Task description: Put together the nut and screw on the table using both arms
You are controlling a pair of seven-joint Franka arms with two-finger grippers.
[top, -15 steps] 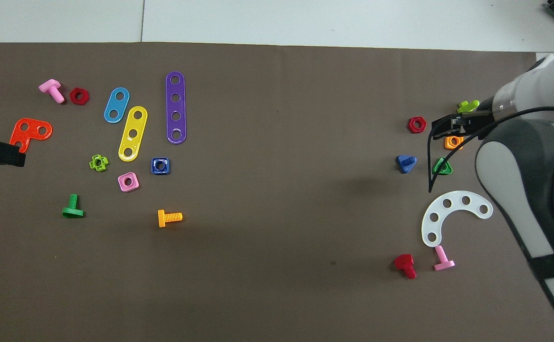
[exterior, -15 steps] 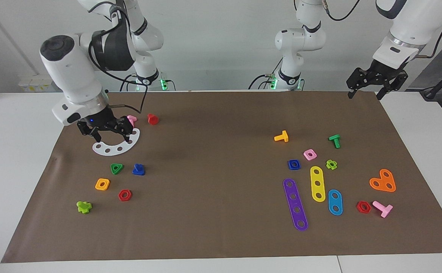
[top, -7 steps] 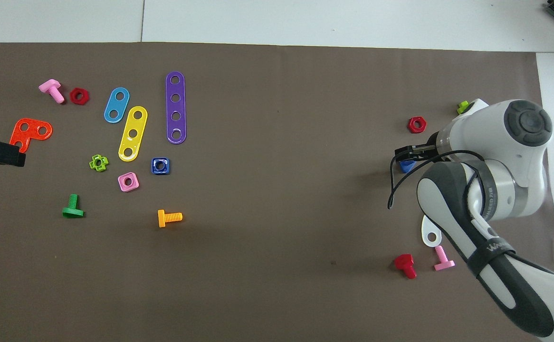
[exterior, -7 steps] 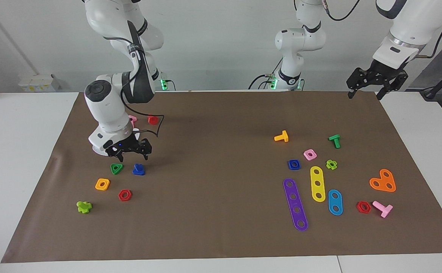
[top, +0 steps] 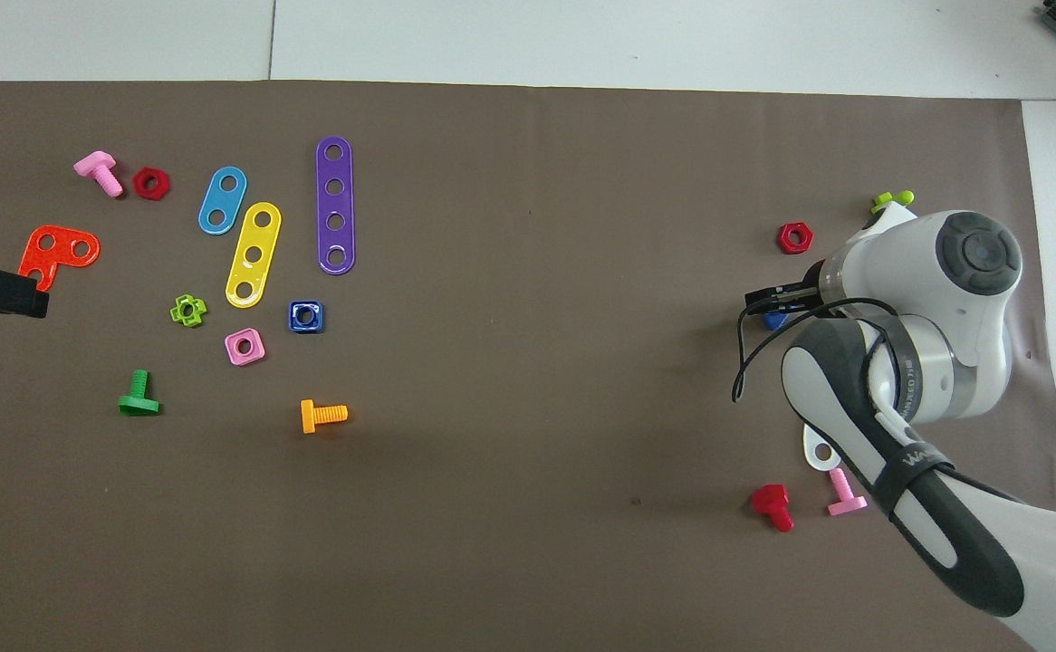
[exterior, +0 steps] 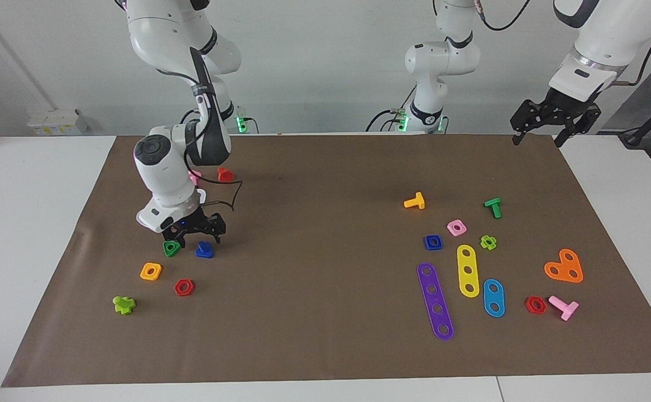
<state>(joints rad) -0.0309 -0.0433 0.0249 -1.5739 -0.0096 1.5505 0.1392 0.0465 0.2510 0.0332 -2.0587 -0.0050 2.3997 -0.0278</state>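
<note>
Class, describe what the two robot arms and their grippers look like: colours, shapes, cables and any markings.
Both arms are glossy white, built of rounded jointed segments with dark grey joint caps. The right arm wears a black band and a loose black cable, with faint lettering seen from overhead. Each ends in a black two-finger gripper: right gripper, left gripper.
</note>
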